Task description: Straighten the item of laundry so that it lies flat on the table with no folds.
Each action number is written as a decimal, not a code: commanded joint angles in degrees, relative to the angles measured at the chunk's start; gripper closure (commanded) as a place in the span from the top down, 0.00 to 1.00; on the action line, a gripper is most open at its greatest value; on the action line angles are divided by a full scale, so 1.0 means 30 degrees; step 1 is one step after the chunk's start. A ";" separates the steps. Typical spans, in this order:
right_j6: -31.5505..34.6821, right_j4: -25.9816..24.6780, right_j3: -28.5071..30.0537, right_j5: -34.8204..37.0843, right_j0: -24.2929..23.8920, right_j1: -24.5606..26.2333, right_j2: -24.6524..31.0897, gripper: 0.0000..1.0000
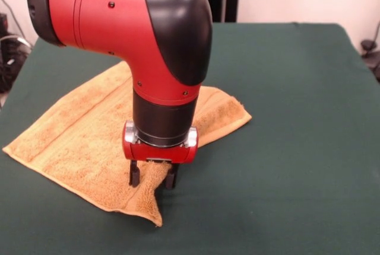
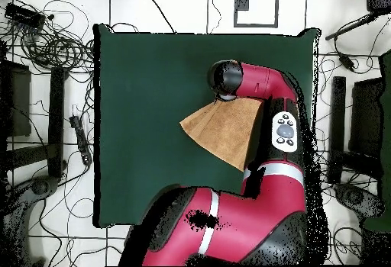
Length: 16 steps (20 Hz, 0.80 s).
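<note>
The item of laundry [image 1: 77, 130], a golden-orange towel, lies on the green table [image 1: 285, 118] left of centre, with one corner toward the front edge. In the overhead view the item of laundry [image 2: 225, 127] shows as a wedge partly hidden under the arm. My gripper [image 1: 153, 177] points straight down over the towel's near part. Its two black fingers [image 1: 135, 174] stand on either side of a raised ridge of cloth, which is pulled up between them while the corner droops below. The right-hand edge looks doubled over behind the wrist. From overhead, the arm's black elbow [image 2: 224, 77] hides the gripper.
Green table [image 2: 153, 88] stretches wide on the towel's other sides. Around the table, cables [image 2: 53, 46] and dark stands [image 2: 57, 119] lie on the floor. The arm's red body [image 2: 229, 218] overhangs the table's edge on the base side.
</note>
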 commanded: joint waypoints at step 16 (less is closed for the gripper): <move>0.0968 0.0085 0.1498 -0.1036 0.0047 0.0131 0.2215 1.00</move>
